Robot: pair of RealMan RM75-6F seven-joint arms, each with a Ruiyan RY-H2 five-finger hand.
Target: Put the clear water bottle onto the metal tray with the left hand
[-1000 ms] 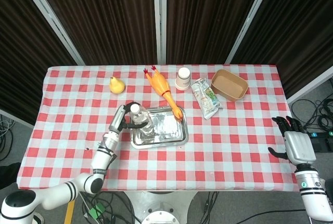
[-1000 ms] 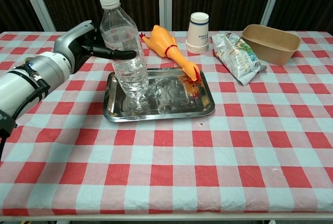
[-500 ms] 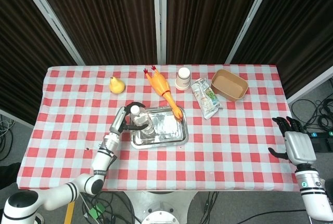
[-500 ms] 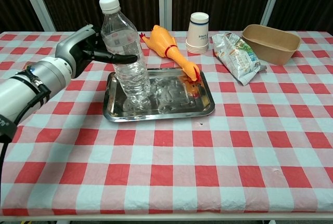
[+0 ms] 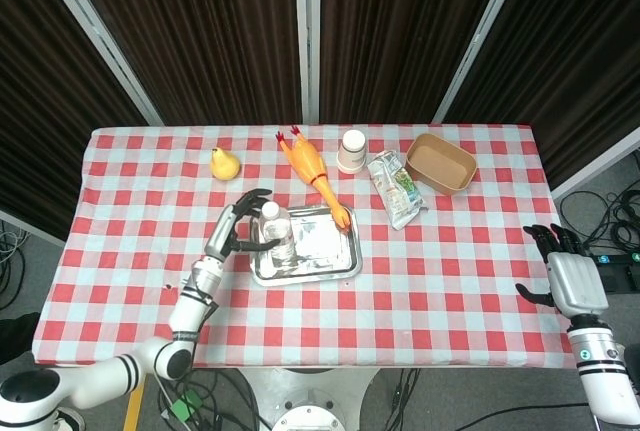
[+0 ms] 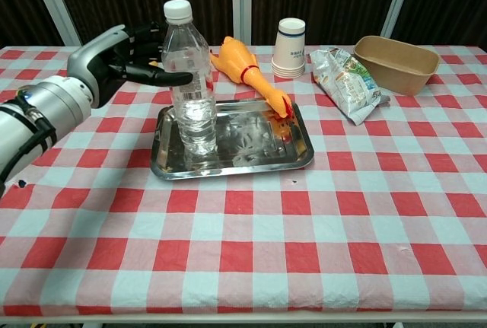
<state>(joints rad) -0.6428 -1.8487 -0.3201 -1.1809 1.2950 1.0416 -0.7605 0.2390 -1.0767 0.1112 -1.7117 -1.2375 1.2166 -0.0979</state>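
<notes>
Crowding metal tray (image 6: 300, 162): rubber chicken (image 6: 247, 67), bottle (image 6: 190, 88).

A water bottle (image 6: 189, 84) stands upright on the left part of a metal tray (image 6: 251, 160) at mid-bench, a rubber chicken (image 6: 247, 69) behind reaching its rim, paper cups (image 6: 291, 48) farther right.
</notes>
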